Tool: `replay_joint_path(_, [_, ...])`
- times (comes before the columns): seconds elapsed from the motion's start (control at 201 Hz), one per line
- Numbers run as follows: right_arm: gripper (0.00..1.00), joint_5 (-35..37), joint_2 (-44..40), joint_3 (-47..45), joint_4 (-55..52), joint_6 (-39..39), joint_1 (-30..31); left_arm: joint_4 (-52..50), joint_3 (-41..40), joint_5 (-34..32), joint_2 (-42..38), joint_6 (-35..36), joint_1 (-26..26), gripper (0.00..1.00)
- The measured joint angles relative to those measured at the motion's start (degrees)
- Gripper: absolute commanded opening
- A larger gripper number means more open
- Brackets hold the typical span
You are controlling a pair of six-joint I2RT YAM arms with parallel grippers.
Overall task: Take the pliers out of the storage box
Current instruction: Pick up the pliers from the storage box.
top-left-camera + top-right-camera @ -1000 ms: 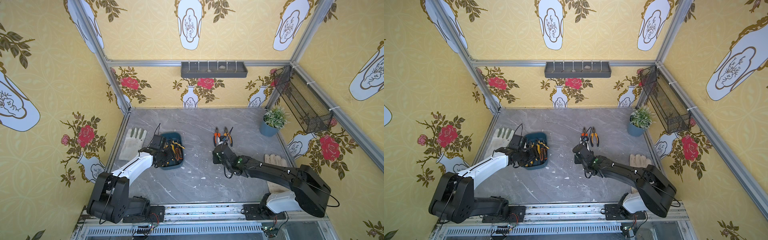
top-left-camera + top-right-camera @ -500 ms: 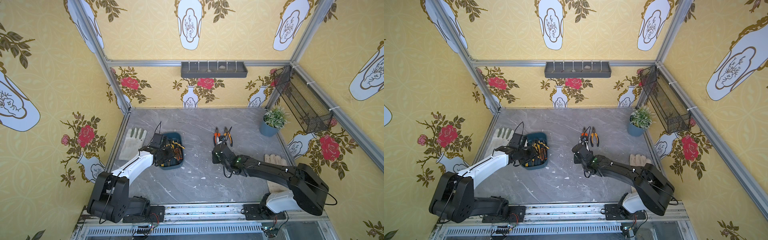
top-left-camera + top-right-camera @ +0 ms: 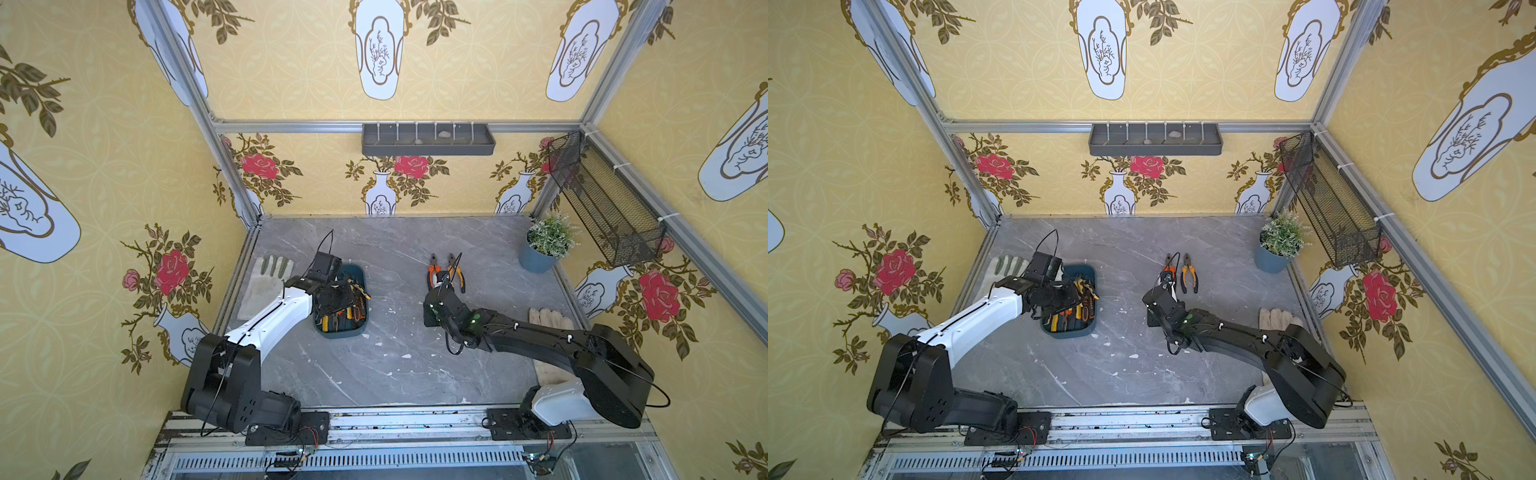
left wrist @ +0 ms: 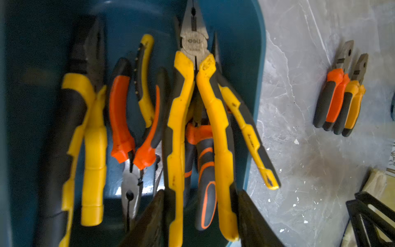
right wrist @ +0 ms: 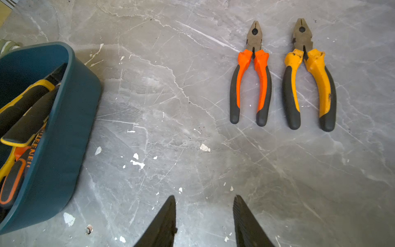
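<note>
Pliers with yellow handles (image 4: pixel 178 119) are pinched by the left gripper (image 4: pixel 201 192) inside the storage box (image 4: pixel 252 96); right gripper (image 5: pixel 204 197) hangs spread, empty.

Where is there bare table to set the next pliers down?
Bare tabletop lies between the storage box and the orange pliers, also between the yellow pliers and the plant pot. Crowded: inside the box, where the left pincer clamps one of the piled pliers.
</note>
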Motion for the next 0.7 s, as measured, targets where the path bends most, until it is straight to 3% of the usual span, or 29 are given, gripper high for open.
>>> replay_joint_path(0.234, [0.45,-0.2,0.1,0.2,-0.1,0.0,-0.3,0.3,1.3,-0.2,3.4,0.4,-1.5,0.44])
replay_joint_path(0.388, [0.45,-0.3,0.1,0.2,-0.1,0.0,-0.5,0.7,1.0,-0.3,4.1,0.5,-1.5,0.62])
replay_joint_path(0.702, [0.45,-0.7,0.2,0.2,-0.1,0.0,-0.6,1.4,-0.9,-1.6,1.2,1.5,-1.6,0.78])
